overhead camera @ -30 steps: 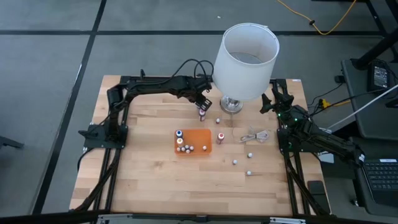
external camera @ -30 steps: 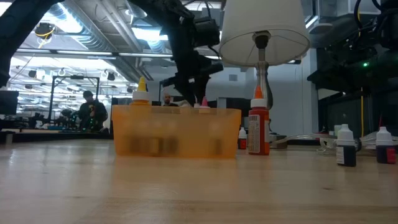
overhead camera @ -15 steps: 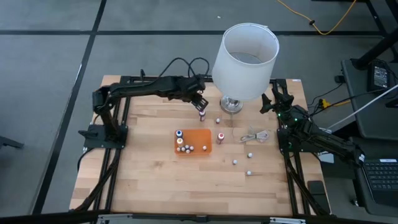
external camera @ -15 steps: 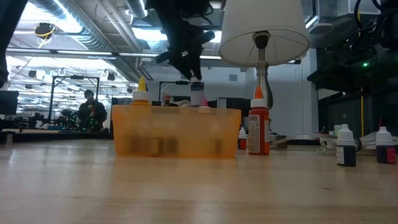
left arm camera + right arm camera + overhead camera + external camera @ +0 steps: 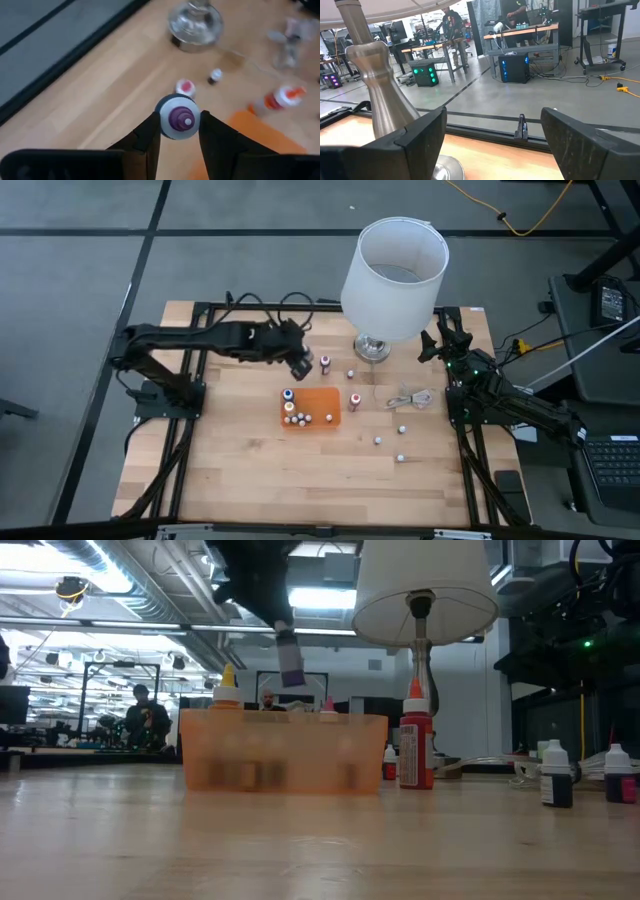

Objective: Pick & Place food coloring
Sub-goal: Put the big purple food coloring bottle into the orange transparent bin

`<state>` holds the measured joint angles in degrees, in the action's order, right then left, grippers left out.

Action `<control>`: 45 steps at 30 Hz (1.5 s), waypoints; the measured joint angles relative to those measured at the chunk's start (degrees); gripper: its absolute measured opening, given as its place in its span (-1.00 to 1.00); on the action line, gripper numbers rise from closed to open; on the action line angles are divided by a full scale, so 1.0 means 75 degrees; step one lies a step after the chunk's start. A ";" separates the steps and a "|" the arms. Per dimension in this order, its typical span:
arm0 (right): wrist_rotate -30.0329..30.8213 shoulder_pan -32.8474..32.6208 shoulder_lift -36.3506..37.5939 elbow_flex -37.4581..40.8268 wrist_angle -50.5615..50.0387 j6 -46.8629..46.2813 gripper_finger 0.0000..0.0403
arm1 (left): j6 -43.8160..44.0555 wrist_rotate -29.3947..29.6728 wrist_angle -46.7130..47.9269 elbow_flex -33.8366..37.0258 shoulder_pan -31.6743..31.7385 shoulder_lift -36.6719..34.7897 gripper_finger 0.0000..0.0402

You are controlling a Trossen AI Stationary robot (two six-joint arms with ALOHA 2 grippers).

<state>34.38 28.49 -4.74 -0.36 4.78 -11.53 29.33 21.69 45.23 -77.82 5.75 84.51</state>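
Above the worktop (image 5: 240, 460), just upper left of the tray (image 5: 320, 402) in my high view: left end effector (image 5: 179, 129) clamped on a purple bottle (image 5: 179, 115), held clear of the wood. Right end effector (image 5: 492, 131) parked at right edge, fingers wide apart, nothing between them.

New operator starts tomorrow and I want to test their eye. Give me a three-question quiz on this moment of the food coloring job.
1. True or false: the left claw is empty.
2. Which stands just outside the orange tray? A) a red-orange bottle B) a mug C) a spoon
3. Fill in: the right claw waits open beside the ___ base.

Key:
1. False; it grips a purple-tipped bottle, lifted above the table.
2. A
3. lamp
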 joint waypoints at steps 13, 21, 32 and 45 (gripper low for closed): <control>0.0001 -0.0003 0.0002 0.0003 0.0000 0.0003 0.61 | -0.0153 -0.0777 0.0173 0.0000 -0.1348 0.0255 -0.46; -0.0001 0.0000 0.0001 0.0003 0.0000 0.0000 0.61 | -0.0115 -0.0852 0.0211 -0.0003 -0.1667 0.0958 -0.46; -0.0001 0.0000 0.0000 0.0001 -0.0002 0.0000 0.61 | 0.0127 -0.0830 0.0466 0.0204 -0.1663 0.1691 -0.46; -0.0001 0.0000 -0.0001 0.0002 -0.0001 0.0001 0.61 | 0.0124 -0.0711 0.0396 0.0221 -0.1488 0.2007 -0.43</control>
<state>34.37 28.49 -4.75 -0.34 4.76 -11.52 30.26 16.36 48.20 -76.16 -5.41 99.57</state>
